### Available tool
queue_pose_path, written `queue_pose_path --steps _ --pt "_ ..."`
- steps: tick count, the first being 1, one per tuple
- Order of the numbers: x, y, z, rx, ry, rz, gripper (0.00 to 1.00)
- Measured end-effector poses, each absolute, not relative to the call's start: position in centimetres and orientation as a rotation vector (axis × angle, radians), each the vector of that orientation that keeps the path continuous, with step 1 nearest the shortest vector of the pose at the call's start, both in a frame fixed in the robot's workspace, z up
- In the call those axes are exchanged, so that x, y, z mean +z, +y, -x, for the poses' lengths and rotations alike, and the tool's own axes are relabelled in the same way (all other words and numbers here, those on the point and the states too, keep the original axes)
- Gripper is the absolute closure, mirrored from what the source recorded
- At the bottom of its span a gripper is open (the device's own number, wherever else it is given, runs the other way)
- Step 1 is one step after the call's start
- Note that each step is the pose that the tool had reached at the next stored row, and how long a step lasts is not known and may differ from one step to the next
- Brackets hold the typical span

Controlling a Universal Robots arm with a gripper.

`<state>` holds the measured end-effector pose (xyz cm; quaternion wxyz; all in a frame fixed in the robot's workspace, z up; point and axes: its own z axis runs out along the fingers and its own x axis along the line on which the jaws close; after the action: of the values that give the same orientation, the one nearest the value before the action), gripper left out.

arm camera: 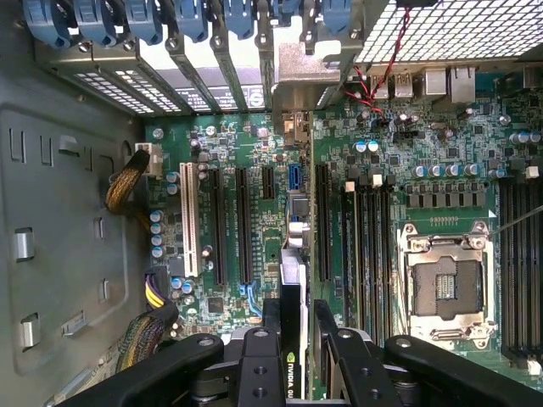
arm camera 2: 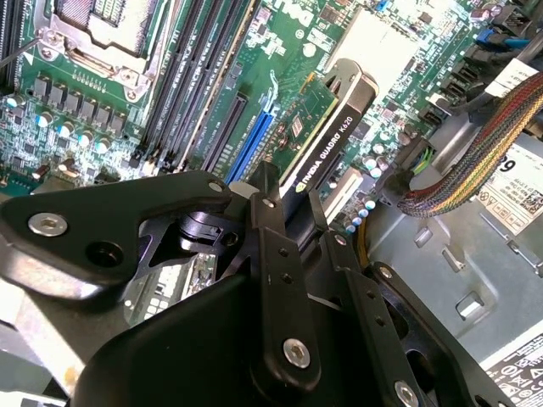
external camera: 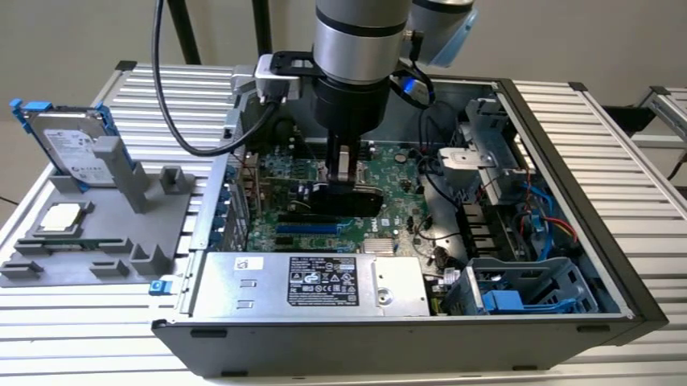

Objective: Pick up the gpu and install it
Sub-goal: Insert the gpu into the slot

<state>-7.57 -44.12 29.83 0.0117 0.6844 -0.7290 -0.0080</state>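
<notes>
Tool [arm camera 2: 293, 208] clamped on the gpu [arm camera 2: 327, 140], white lettering along its black edge, over the motherboard [arm camera: 254, 170] slots.

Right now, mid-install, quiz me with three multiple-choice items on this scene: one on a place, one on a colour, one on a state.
1. Where is the gpu?
A. On the grey rack
B. Over the motherboard, inside the case
C. On the power supply

2. What colour are the hard drive's rails?
A. Blue
B. Red
C. Yellow

3. What state is the gripper in?
A. Open, empty
B. Shut on a cable
C. Shut on the gpu

Answers:
1 B: the exterior view shows the card held above the board.
2 A: blue edges show.
3 C: the fingers clamp the card's edge in both wrist views.
</notes>
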Motion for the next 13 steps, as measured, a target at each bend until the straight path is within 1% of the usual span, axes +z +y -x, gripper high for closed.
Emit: queue_pose_path --steps 13 --pt "29.21 -44.12 8.37 -0.012 -2.28 -2.14 1.0"
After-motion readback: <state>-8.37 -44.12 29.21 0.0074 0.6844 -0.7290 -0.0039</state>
